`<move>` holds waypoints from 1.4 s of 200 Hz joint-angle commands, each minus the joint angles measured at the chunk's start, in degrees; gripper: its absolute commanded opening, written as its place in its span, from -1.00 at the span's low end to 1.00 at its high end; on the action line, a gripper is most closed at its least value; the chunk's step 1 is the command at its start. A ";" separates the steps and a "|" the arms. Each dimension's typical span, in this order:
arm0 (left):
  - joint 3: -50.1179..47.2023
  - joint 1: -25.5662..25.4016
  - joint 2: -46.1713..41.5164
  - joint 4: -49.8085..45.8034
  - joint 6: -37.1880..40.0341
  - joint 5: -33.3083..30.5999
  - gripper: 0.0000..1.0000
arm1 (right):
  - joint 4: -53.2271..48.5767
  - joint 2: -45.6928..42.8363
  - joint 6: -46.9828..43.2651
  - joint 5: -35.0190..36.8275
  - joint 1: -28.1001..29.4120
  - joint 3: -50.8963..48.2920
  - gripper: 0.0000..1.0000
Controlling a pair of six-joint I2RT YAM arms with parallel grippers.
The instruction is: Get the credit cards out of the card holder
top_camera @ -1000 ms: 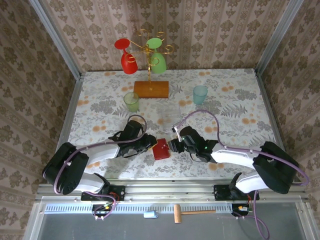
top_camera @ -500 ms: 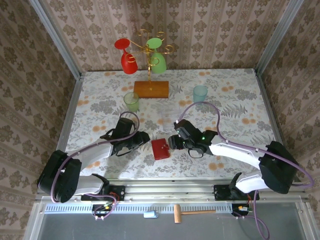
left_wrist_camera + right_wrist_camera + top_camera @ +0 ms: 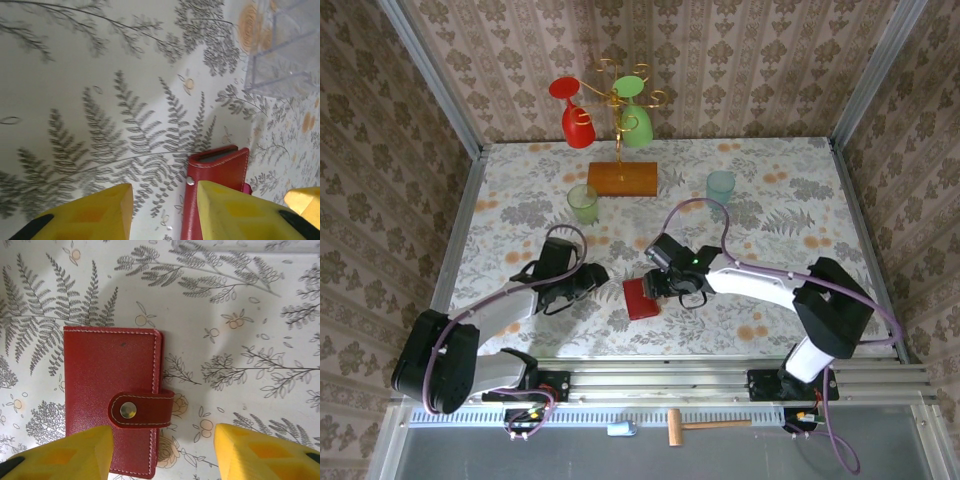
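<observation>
From the top external camera, the card holder (image 3: 640,302) lay shut on the table (image 3: 770,200) near its front edge, between the two arms. The right gripper (image 3: 658,288) stood at its right edge, seemingly overlapping that side. The left gripper (image 3: 598,274) sat apart to the left with bare cloth between. I judged the right arm the nearer of the two. In the left wrist view, the left gripper (image 3: 162,210) had its yellow fingers (image 3: 85,215) spread with nothing between them. The card holder (image 3: 220,160) lay ahead and off to the right, partly behind the right-hand finger. It showed a red edge with a snap stud, and a clear plastic box (image 3: 285,50) stood farther off. In the right wrist view, the right gripper (image 3: 165,455) was likewise parted and empty, its jaws wide. The card holder (image 3: 110,385) lay flat just ahead, offset to the left of the gap, so its near end met the left-hand finger. Its long axis ran straight away from the claw. Its closing tab (image 3: 142,410) wrapped over the right edge and was snapped shut almost on the centre line. The credit cards, if inside, were hidden. The next move likely turned on that tab lying right before the right claw.
</observation>
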 commanded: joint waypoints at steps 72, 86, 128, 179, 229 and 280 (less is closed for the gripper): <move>-2.37 4.26 1.72 3.53 0.52 4.95 -0.21 | -4.65 8.97 1.52 -0.48 2.42 6.75 0.08; -2.67 4.25 2.22 4.44 0.14 5.42 -0.21 | -4.80 9.21 1.53 -0.09 2.36 6.40 0.04; -2.51 4.08 3.55 5.73 -0.45 5.95 -0.22 | -5.26 8.29 1.93 1.19 2.43 5.39 -0.17; -0.65 1.86 4.71 5.50 -0.36 5.40 -0.22 | -3.37 5.75 2.68 2.27 1.68 3.24 -0.39; 1.95 -0.83 6.99 5.45 -0.82 4.07 -0.22 | -1.18 4.89 3.28 1.21 0.50 2.66 -0.39; 3.91 -4.31 9.34 6.24 -1.63 3.54 -0.22 | 0.07 4.21 3.47 0.47 -1.21 0.99 -0.54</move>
